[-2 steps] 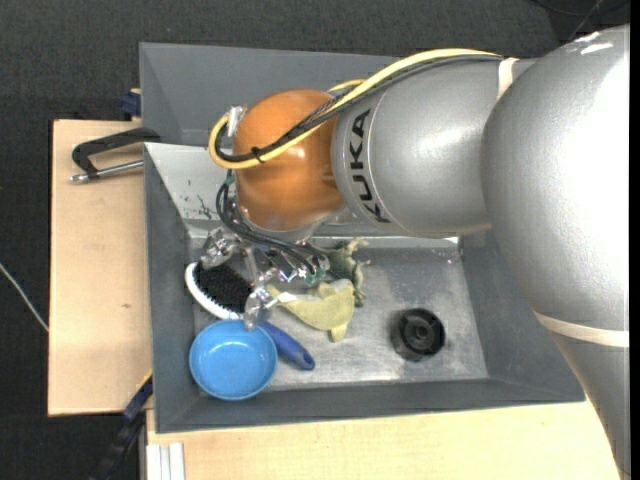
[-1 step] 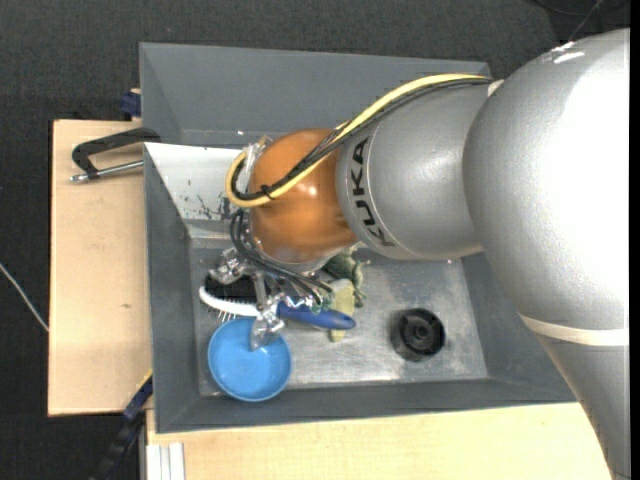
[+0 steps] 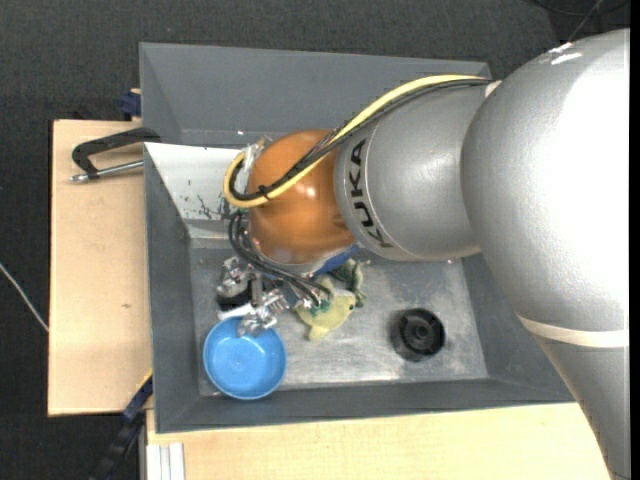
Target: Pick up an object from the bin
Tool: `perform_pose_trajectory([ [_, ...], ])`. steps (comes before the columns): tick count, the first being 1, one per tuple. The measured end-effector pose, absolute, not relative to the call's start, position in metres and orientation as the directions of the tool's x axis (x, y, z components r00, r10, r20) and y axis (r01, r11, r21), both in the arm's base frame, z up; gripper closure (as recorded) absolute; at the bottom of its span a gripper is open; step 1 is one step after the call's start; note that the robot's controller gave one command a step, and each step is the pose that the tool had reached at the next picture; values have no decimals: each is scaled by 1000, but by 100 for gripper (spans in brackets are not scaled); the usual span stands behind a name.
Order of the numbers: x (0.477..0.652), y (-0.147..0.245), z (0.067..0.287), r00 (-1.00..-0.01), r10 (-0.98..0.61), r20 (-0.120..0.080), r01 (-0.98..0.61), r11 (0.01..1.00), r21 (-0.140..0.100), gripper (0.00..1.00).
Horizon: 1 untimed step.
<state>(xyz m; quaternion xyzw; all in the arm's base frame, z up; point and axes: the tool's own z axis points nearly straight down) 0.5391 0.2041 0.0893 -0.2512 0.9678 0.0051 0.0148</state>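
My gripper (image 3: 252, 296) hangs low at the bin's front left, just under the arm's orange cover. A round blue bowl (image 3: 244, 362) lies right below it in the front left corner, and the gripper's metal tip reaches the bowl's upper rim. To the gripper's right lies a pale yellow, turtle-like toy animal with a dark green patterned back. A bit of a blue thing (image 3: 346, 265) peeks out from under the arm beside it.
A black round knob-like thing (image 3: 417, 332) sits alone on the bin floor at the front right. A white sheet with dark specks (image 3: 195, 193) leans on the back left wall. The large arm covers the bin's right and middle.
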Motion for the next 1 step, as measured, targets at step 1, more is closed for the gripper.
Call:
perform_pose_trajectory([
  [1, 573, 206, 253, -854, -520, -13, -520, 854, -1, 100],
])
